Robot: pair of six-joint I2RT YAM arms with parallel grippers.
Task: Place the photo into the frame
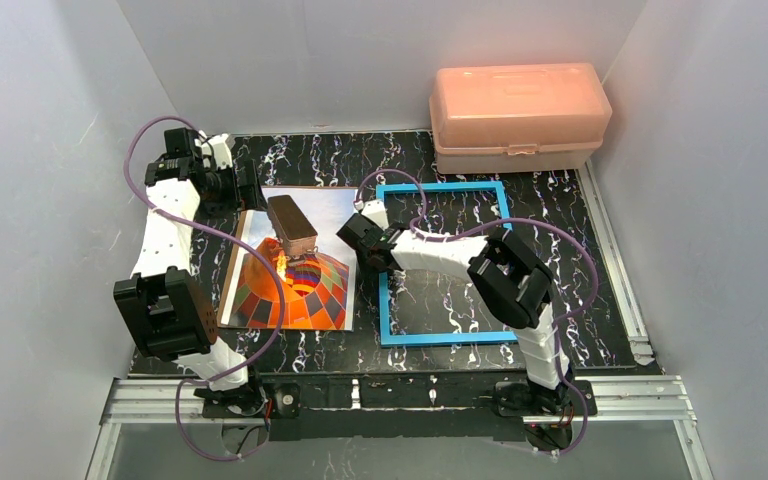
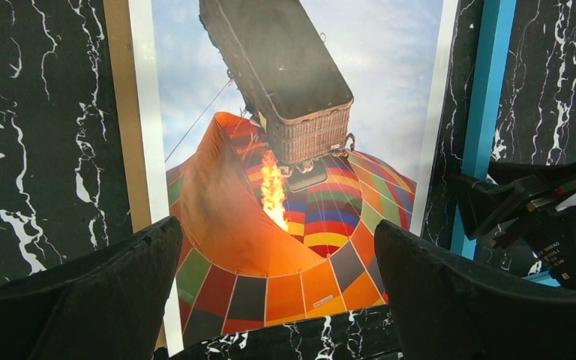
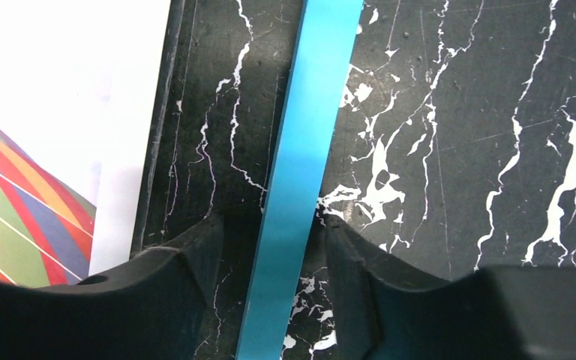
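Black white-veined marble tabletop carries the rectangular hot-air-balloon paper photo flat, its long axis parallel to and just left of the bright blue rectangular frame; left gripper, nearest, hovers above it with jaws spread; right gripper straddles the frame's left rail, jaws apart

In the right wrist view, my right fingers were cut off by the bottom edge. The frame showed as one blue bar cropped top and bottom, and the photo ran off the left. In the left wrist view, my left fingers ran off the bottom. The backing board showed only as a brown strip beside the print. From above, my right arm covered part of the frame's left bar and hid those fingers.
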